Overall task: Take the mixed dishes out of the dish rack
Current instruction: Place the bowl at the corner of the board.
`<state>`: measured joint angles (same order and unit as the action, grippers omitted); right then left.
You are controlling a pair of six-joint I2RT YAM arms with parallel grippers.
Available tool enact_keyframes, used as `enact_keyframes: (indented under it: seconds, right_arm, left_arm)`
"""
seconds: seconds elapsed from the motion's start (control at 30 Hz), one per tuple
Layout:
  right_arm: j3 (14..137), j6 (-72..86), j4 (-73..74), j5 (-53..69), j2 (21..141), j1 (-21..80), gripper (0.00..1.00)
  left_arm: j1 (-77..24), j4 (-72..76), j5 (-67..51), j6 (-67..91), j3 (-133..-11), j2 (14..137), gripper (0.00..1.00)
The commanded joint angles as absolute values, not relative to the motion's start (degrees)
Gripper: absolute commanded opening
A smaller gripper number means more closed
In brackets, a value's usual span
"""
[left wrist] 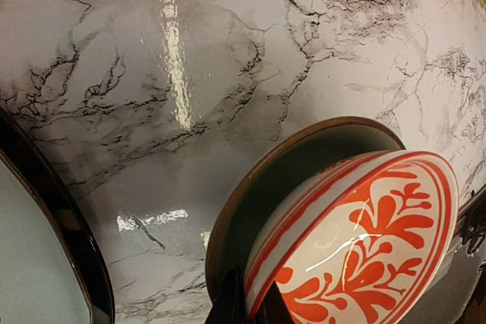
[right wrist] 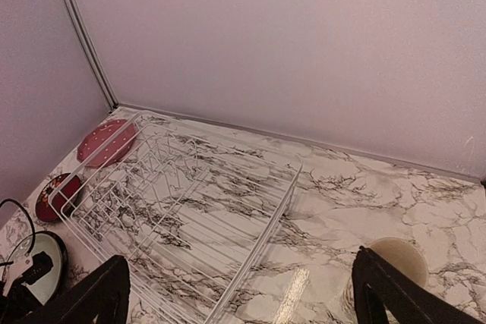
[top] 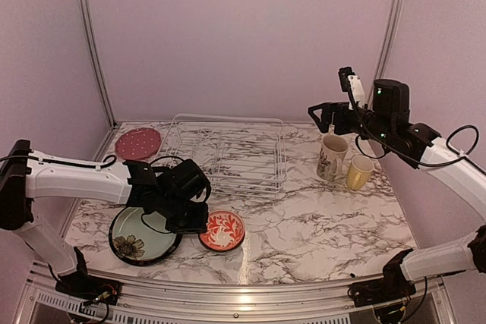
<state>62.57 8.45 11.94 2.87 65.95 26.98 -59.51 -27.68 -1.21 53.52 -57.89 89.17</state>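
The white wire dish rack (top: 224,153) stands at the back middle with nothing in it. In front of it, a red-white patterned bowl (top: 222,231) sits over a small dark plate (left wrist: 281,180). My left gripper (top: 194,218) is shut on the bowl's (left wrist: 364,248) left rim, one finger on each side of it. A green flowered plate (top: 143,236) lies just left of it. A pink dotted plate (top: 138,143) lies left of the rack. A cream mug (top: 332,157) and a yellow mug (top: 359,172) stand on the right. Above them my right gripper (top: 323,115) hangs open and holds nothing.
In the right wrist view the rack (right wrist: 190,202) lies ahead, with the cream mug's rim (right wrist: 395,259) by the right finger. Pale walls close in the back and both sides. The marble table (top: 319,225) extends to the front rail.
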Motion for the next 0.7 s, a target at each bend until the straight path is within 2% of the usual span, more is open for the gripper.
enact_keyframes:
  seconds: [0.0,0.3,0.47,0.67]
  right_arm:
    - [62.48,7.92,12.71,2.81,64.08,26.72,0.98]
    - [61.27,8.09,12.13,2.64,62.40,26.72,0.99]
    - [61.25,8.26,11.87,3.14,62.73,26.72,0.98]
    - [61.76,8.10,12.02,3.14,62.75,26.70,0.98]
  left_arm:
    - [-60.88,-29.74,0.53,53.30,-61.30,90.84,0.00]
    - [-61.22,-33.38,3.55,53.00,-62.85,91.19,0.02]
    - [-61.21,-33.68,3.92,52.89,-62.83,91.32,0.09]
    - [-61.26,-33.88,4.75,52.66,-62.97,90.39,0.25]
